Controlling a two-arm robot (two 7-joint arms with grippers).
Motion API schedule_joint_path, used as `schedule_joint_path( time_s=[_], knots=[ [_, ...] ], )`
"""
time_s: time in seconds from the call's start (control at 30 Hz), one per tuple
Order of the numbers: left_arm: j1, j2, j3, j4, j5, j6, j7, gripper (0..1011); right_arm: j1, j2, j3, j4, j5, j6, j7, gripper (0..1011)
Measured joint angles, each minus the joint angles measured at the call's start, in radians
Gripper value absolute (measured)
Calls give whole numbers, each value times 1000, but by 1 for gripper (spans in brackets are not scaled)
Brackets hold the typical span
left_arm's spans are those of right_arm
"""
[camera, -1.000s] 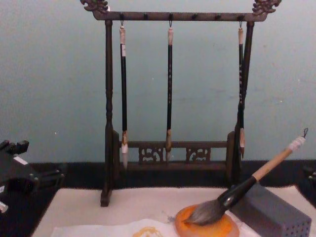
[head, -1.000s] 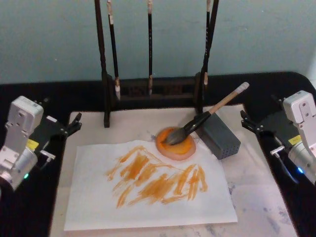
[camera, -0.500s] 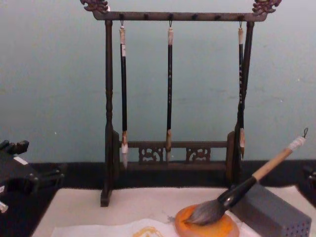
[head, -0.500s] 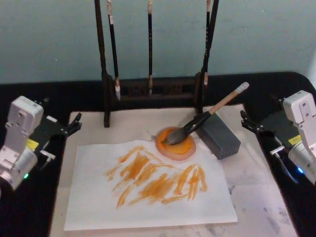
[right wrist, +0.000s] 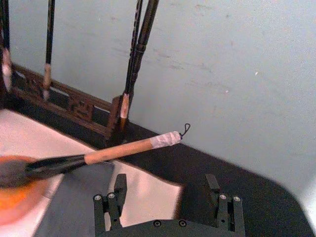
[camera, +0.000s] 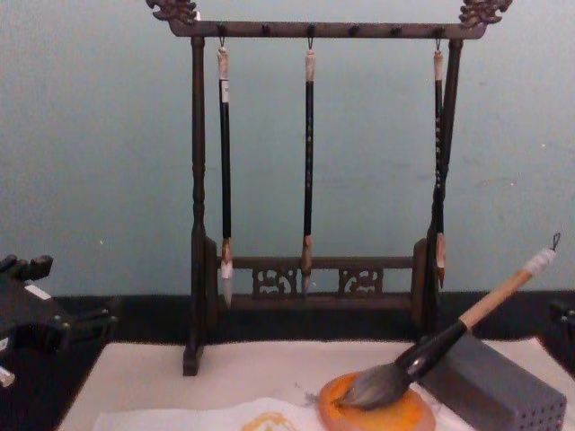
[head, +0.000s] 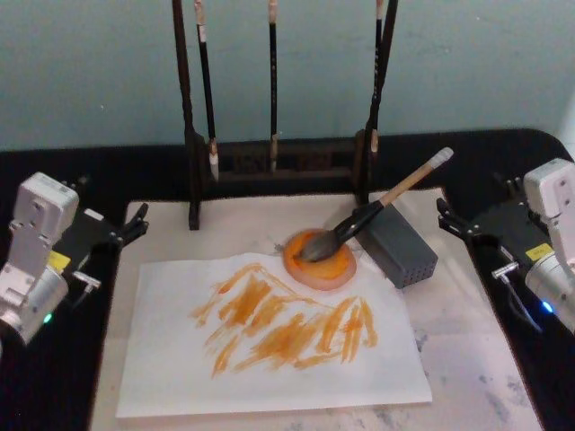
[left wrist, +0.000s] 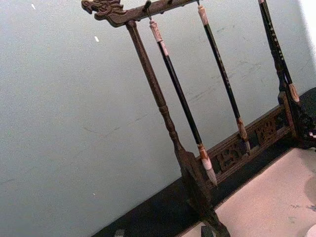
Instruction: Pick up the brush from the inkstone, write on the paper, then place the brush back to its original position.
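Shows right gripper (head: 452, 224) keeping its place against a second ago, jaws apart and empty, well apart from the brush (head: 377, 208); all else unmoved. Shows left gripper (head: 135, 226) parked at the left edge of the mat (head: 467, 359), jaws likewise apart. Finds brush lying tilted, bristles resting in the orange dish (head: 334, 274), shaft leaning on the grey block (head: 409, 256), white-wrapped end raised toward the right gripper. Places painted paper (head: 269, 377) just in front of the dish, meeting its rim. Judges brush light, stiff along the wooden handle, soft and wet at the head. Recommends a hold on the bare tan handle, above the black collar, clear of the bristles.
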Motion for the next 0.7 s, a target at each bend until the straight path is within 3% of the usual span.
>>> schedule_joint_path(
  time_s=[0.03,0.33,0.47,0.57,0.7],
  knots=[
    [0,0,0,0,0,0,0,1001,0,0,0,0,0,0,0,1000],
    [0,0,0,0,0,0,0,1001,-17,-33,70,-10,175,52,137,1000],
    [0,0,0,0,0,0,0,1001,-20,-56,105,-11,264,102,190,1000],
    [0,0,0,0,0,0,0,1001,-20,-88,141,-3,362,170,236,1000],
    [0,0,0,0,0,0,0,1001,-15,-122,178,9,451,241,261,1000]
  ],
)
